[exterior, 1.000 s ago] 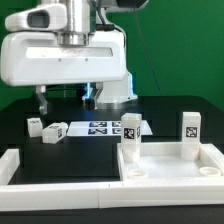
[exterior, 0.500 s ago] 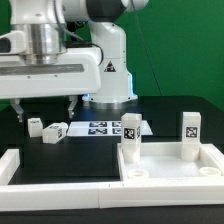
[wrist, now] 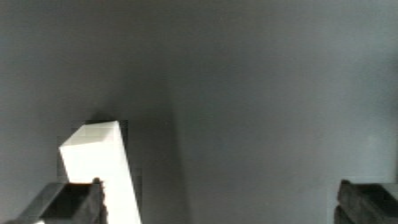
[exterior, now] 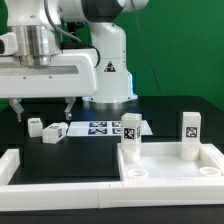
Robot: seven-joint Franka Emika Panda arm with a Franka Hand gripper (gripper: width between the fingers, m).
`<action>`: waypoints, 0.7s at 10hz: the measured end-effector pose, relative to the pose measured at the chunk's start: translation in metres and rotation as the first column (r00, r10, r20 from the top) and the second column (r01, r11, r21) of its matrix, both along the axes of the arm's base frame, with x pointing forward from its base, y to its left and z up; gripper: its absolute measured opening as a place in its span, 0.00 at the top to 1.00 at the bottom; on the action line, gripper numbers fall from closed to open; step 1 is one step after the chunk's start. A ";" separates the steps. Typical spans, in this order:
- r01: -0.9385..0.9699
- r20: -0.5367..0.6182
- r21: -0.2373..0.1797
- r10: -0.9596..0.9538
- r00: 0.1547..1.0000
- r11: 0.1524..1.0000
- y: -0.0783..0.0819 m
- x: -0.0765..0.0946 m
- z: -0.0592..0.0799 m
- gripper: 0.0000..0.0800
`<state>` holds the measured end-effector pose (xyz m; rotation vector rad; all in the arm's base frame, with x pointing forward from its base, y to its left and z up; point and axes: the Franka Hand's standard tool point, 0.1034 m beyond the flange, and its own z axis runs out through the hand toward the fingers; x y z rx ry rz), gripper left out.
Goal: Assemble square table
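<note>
1. Change: over the last second the gripper (exterior: 45, 110) has swung toward the exterior view's left. In the last half second it still moves, so it isn't settled yet.
2. Jaws: spread wide with nothing between them. In the wrist view both dark fingertips (wrist: 71, 200) are well apart.
3. Below it, at 9 o'clock of the marker board (exterior: 105, 127), lie one loose leg (exterior: 35, 125) and a second loose leg (exterior: 56, 131), near each other. The gripper hangs above them, not touching.
4. The wrist view shows a white leg (wrist: 98, 165) just beside one fingertip and off centre. I can't tell which of the two it is.
5. The square slab (exterior: 170, 168) sits at 4 o'clock in the exterior view. A standing leg (exterior: 130, 130) and the other standing leg (exterior: 190, 128) are upright at its far corners. I can't tell whether they're fully seated.
6. Read: you're lining up a pick for leg three, roughly halfway through the task. You'd need to centre over the leg before descending. Risk: a finger clips the leg and knocks it aside.
</note>
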<state>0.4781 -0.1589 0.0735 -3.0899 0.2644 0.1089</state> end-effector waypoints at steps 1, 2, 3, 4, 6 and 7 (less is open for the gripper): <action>0.030 -0.029 0.002 -0.030 0.999 1.000 -0.012 -0.016 -0.005 0.19; 0.070 -0.110 0.035 -0.066 0.992 0.997 -0.016 -0.039 -0.012 0.19; 0.112 -0.244 0.089 -0.088 0.966 0.990 -0.014 -0.054 -0.014 0.19; 0.103 -0.292 0.102 -0.069 0.954 0.989 -0.015 -0.045 -0.014 0.19; 0.109 -0.403 0.146 -0.042 0.914 0.983 -0.009 -0.048 -0.016 0.19; 0.120 -0.449 0.156 -0.038 0.893 0.981 -0.008 -0.049 -0.019 0.19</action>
